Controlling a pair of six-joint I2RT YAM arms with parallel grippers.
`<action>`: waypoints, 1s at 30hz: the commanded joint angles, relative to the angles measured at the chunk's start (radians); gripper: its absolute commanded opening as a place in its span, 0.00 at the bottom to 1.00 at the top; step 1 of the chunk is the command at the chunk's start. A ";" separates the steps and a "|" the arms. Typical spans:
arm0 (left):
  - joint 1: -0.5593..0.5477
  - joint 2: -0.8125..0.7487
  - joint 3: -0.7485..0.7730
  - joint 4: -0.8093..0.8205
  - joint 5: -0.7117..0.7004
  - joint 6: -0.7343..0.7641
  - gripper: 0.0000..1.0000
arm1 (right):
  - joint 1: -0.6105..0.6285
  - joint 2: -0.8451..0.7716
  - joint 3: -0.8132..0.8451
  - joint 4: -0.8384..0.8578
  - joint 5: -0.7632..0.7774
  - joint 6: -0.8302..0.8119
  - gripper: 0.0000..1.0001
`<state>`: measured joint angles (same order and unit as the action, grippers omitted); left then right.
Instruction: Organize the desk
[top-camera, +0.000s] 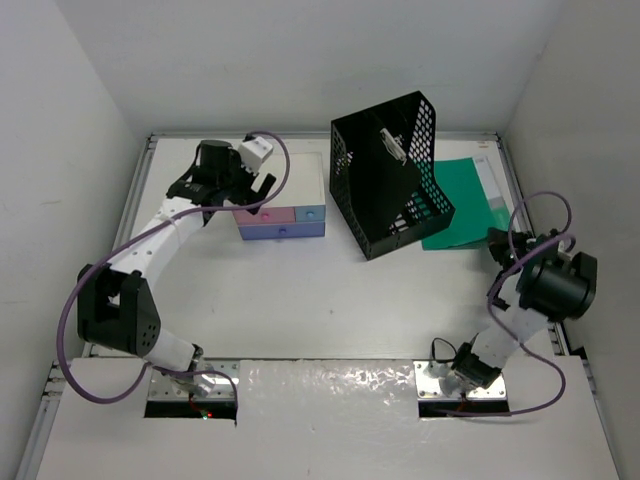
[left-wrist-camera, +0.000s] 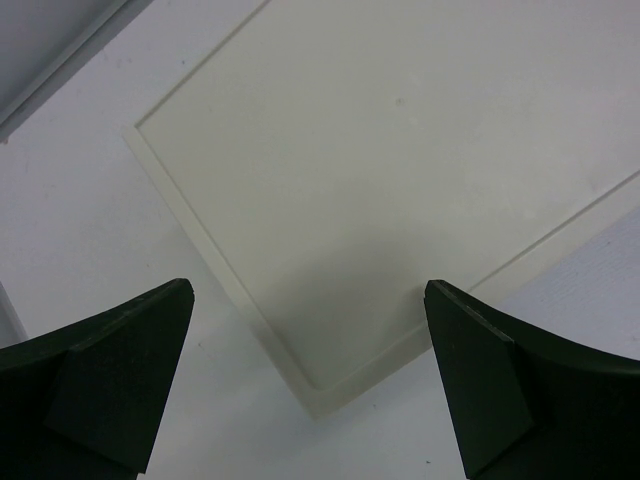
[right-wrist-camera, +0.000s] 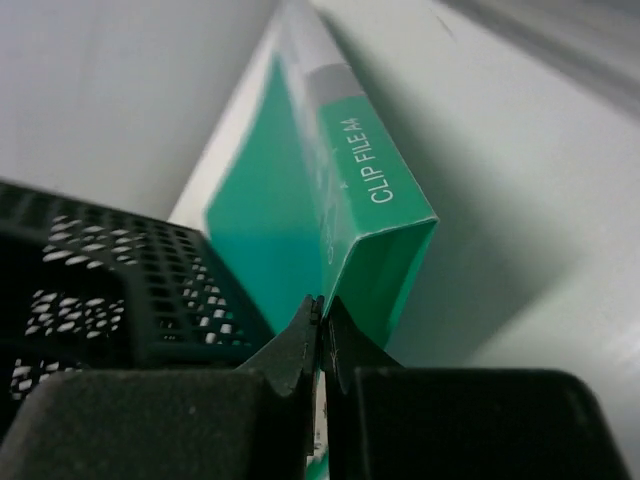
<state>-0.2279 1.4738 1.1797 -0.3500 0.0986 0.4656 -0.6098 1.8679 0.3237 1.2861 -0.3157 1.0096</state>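
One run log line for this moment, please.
left fingers: open above cream-topped drawer box | right fingers: shut at edge of green clip file, grip unclear

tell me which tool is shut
The right tool, by the green file: closed tight, with no gap. The left tool gapes wide over the drawer box.

Left arm (top-camera: 160, 225) stretches forward, jaws spread wide; right arm (top-camera: 512, 325) sits folded, jaws apparently pressed together.
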 joint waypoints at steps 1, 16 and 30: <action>0.002 -0.010 0.080 -0.023 0.064 0.030 1.00 | 0.024 -0.260 -0.031 -0.079 0.035 -0.251 0.00; -0.208 -0.069 0.213 -0.188 0.059 0.076 1.00 | 0.108 -0.892 0.031 -0.913 0.164 -0.617 0.00; -0.364 -0.151 0.203 -0.233 0.058 0.067 1.00 | 0.145 -1.020 0.009 -1.050 0.030 -0.583 0.00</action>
<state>-0.5907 1.3582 1.3853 -0.6052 0.1528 0.5423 -0.4873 0.8368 0.3172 0.2653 -0.2070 0.4232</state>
